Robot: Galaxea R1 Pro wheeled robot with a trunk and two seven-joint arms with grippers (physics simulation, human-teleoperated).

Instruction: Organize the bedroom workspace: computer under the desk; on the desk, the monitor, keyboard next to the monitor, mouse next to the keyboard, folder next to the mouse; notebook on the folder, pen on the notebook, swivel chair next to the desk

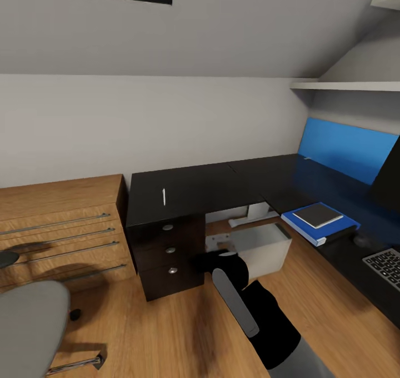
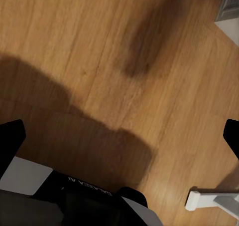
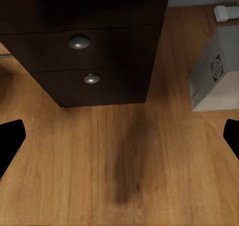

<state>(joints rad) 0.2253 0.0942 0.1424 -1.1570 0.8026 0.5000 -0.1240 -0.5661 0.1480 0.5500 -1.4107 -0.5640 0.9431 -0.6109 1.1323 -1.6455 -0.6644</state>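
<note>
Your glossy black L-shaped worktop (image 1: 194, 192) carries the slim white pen (image 1: 164, 196) above its silver-knobbed drawers (image 1: 169, 250). Further along it, the square black notebook (image 1: 318, 215) lies on the flat blue folder (image 1: 328, 230). Beneath sits the boxy grey computer (image 1: 266, 247). Both claws are spread, empty.

Black and grey robot arm with black jaw tips

In the head view the right arm (image 1: 253, 306) has rounded glossy black segments, a flat light grey strip running along its top, and a grey section at its lower end. The left wrist view shows black finger tips (image 2: 10, 138) at the frame edges, plus a black body part with faint pale lettering, too small to read, and a white panel beside it. The right wrist view shows matching black finger tips (image 3: 10, 138).
</note>
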